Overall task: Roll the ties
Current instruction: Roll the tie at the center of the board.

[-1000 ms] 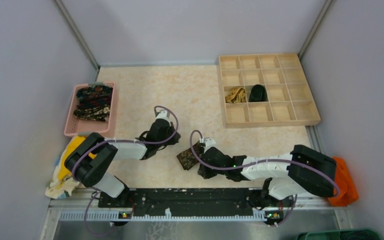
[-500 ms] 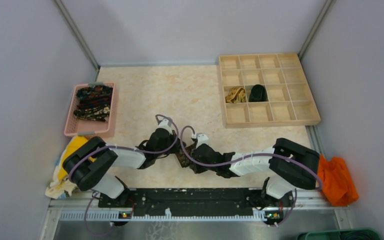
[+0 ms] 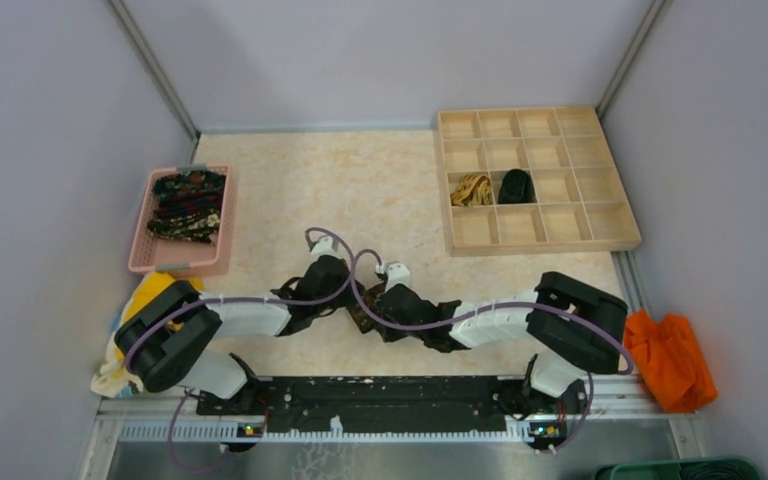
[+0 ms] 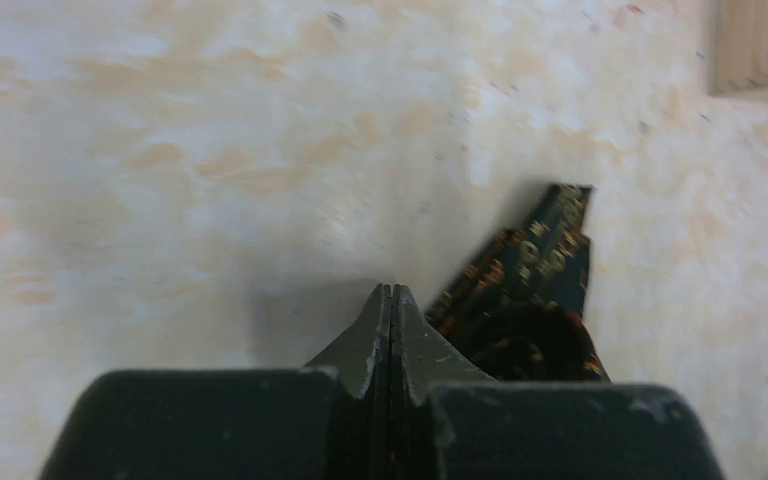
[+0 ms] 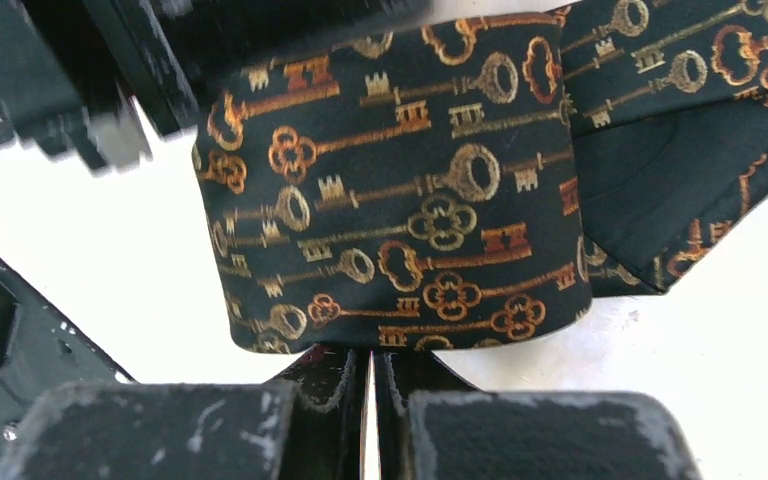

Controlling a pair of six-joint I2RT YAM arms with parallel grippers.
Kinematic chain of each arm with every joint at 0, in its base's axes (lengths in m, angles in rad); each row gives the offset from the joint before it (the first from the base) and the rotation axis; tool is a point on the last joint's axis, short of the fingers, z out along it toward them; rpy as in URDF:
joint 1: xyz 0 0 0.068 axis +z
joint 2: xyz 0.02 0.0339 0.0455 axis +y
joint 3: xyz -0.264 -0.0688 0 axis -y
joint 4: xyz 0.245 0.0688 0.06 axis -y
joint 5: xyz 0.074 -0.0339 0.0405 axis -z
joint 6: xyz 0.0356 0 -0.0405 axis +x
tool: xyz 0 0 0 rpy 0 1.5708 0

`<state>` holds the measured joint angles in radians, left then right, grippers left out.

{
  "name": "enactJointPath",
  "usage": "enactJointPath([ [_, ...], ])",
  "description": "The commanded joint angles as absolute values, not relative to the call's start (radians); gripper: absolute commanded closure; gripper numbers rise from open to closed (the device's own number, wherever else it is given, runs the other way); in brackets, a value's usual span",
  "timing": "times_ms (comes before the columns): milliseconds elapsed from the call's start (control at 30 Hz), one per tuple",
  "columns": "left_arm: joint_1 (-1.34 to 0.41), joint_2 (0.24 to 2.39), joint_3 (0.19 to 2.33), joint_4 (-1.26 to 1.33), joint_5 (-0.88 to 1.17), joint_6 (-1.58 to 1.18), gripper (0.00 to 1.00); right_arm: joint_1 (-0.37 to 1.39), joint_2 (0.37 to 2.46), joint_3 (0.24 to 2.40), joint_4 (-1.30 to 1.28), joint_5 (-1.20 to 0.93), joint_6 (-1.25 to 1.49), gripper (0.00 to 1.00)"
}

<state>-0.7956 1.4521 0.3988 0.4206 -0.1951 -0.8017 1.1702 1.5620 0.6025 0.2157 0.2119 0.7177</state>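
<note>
**Item: key-print tie** point(image 5: 400, 200). Dark cloth with gold and rust keys, wound into a short roll. A loose tail lies off to one side on the table point(image 3: 380, 190). It sits near the front edge, between the two wrists.

**Right gripper** point(image 5: 372, 358). The fingers are drawn together to a sliver, with the tips at the roll's lower edge. We judge that they nip a layer there, though the contact itself is hidden.

**Left gripper** point(image 4: 392, 292). The fingers are pressed together on nothing. They point at bare table, with the roll just beside them.

**Remaining stock.** More patterned ties point(image 3: 188, 205) lie heaped unrolled in the pink basket point(image 3: 140, 235), well apart at the left.

**Finished stock.** A tan-gold tie point(image 3: 472, 188) and a black tie point(image 3: 516, 186), both rolled, sit in neighbouring cells of the wooden tray point(image 3: 540, 245).

**Step in hand.** We read this as the close of rolling one tie — the coil is formed but the tail is not yet wound in.

**Next move.** We would have the left fingers part and steady the coil while the right takes up the tail. The coil must stay tight, because a slack grip would let it spring open. It then goes to a free cell, and we would pick the one by its neighbours.
</note>
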Motion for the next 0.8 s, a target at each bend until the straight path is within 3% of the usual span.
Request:
enactJointPath([
  [0, -0.787, 1.439, 0.471, -0.027, -0.516, -0.900, 1.00, 1.188, 1.508, 0.613, 0.086, 0.262, 0.665, 1.00],
  [167, -0.750, 1.295, 0.618, -0.377, -0.776, -1.101, 1.00, 1.243, 1.386, 0.709, -0.218, 0.442, 0.599, 0.98],
  [300, -0.752, 1.041, 0.629, -0.487, -0.841, -1.141, 1.00, 1.312, 1.365, 0.821, -0.429, 0.579, 0.556, 0.92],
  [500, -0.753, 0.602, 0.579, -0.571, -0.829, -1.089, 1.00, 1.398, 1.471, 0.988, -0.514, 0.686, 0.453, 0.47],
  [667, -0.753, 0.395, 0.604, -0.740, -0.938, -1.134, 1.00, 1.415, 1.577, 1.058, -0.450, 0.660, 0.357, 0.31],
  [767, -0.753, 0.359, 0.637, -0.841, -0.988, -1.178, 0.99, 1.424, 1.632, 1.088, -0.424, 0.654, 0.315, 0.29],
])
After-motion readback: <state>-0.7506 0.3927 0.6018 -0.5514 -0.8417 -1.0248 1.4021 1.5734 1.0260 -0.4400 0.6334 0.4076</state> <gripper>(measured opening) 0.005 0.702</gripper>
